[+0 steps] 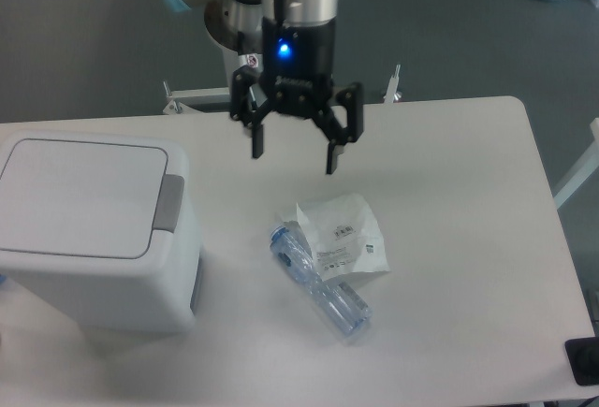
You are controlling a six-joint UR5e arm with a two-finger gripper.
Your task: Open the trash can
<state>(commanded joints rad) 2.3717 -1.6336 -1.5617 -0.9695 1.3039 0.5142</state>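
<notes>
The trash can [94,239] is a large white boxy bin at the left of the table. Its flat white lid [80,196] lies shut, and the grey push tab [169,203] sits on the lid's right edge. My gripper [294,152] hangs above the table at the back middle, to the right of the bin and apart from it. Its two black fingers are spread wide and hold nothing.
A clear plastic bottle [321,281] lies on its side on the white table [468,239], just in front of the gripper and to the right of the bin. Grey floor lies beyond the table's edges.
</notes>
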